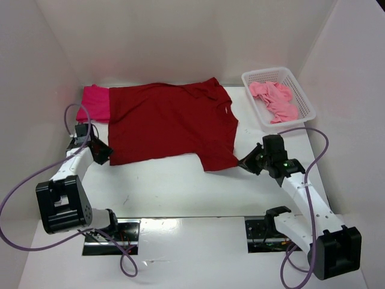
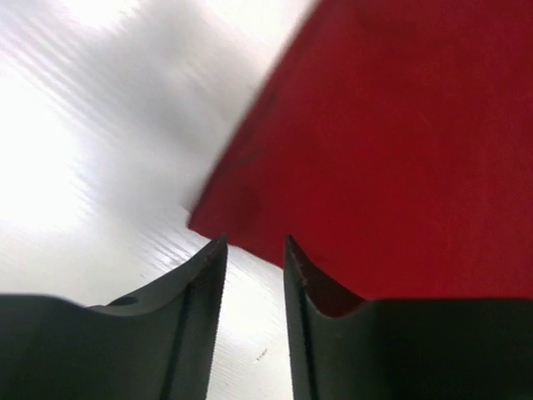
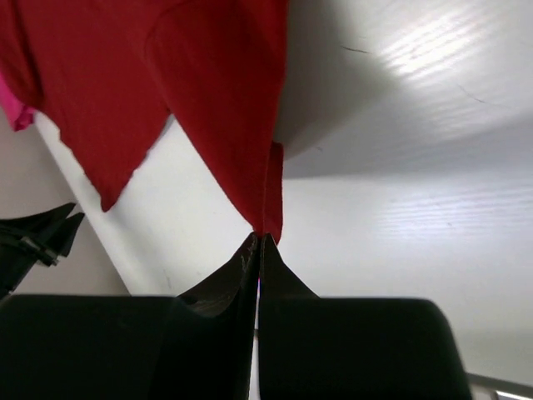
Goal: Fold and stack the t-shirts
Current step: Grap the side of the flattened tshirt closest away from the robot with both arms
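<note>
The left pincer (image 2: 254, 242) stood partly spread at the corner of the dark red t-shirt (image 1: 168, 123), which lay flat on the white bench (image 1: 174, 186) with the crimson-pink t-shirt (image 1: 96, 103) peeking out at its left. The right pincer (image 3: 260, 237), pressed together, pinched the dark red sleeve. The light pink t-shirt (image 1: 275, 101) lay in a basket (image 1: 302, 90) among white walls.

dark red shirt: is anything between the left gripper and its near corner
Nothing visible does. The left gripper sits with jaws parted right at a corner of the dark red shirt, with only bare table beside it. The right gripper is shut on the same shirt's sleeve.
</note>
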